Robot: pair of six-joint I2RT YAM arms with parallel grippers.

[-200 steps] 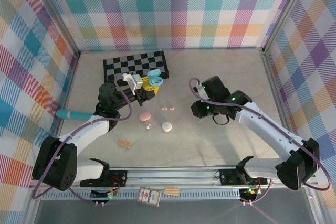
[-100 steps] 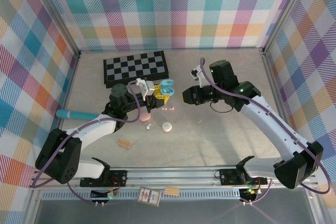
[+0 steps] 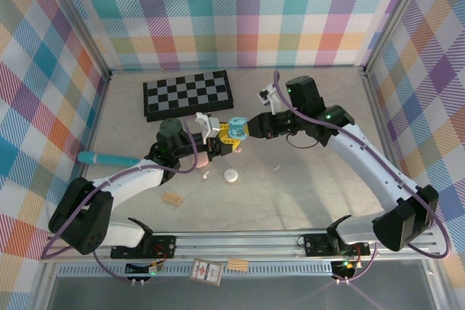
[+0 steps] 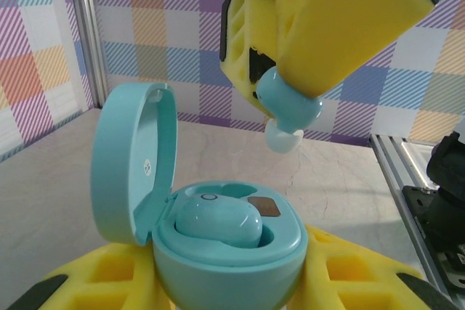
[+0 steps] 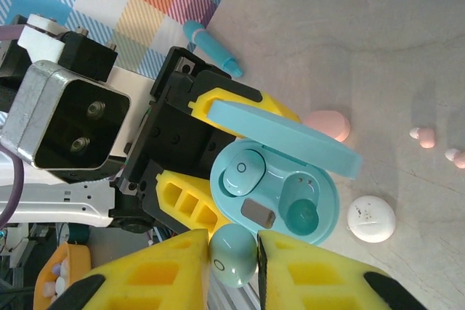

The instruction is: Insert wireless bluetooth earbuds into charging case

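Pinched between the yellow fingertips of the right gripper (image 5: 234, 241): one light-blue earbud (image 5: 232, 255), gripped by its body, pale silicone tip aimed down toward the case. Closed snugly on it, yet right out at the very ends of the pads. First risk, then: a shallow hold, and a twist or pop-out at first contact with anything hard.

Just ahead of those fingertips: the open light-blue charging case (image 5: 276, 190), lid (image 5: 285, 139) swung back, clamped by its base in the left gripper (image 4: 229, 292) and apparently raised off the table (image 5: 378, 49). One side already filled by a seated earbud (image 5: 243, 172). The empty socket (image 5: 301, 215) off to one side of the held bud, not straight in line with it.

Main danger, judged from that offset: landing on the filled side or on the ridge between sockets, jamming the bud or knocking its twin loose. Also possible: wrong rotation against the socket's shape, leaving the bud perched rather than seated. Also: too hard a push on a case held only by two fingers, tilting it in that grip or flipping the lid onto the right fingers.

Farther off, beyond both grippers, down on the table: a white case (image 5: 371, 218), a pink case (image 5: 327, 123), two pink earbuds (image 5: 423, 134). Likely landing ground for a dropped bud, among small look-alikes and awkward to recover.
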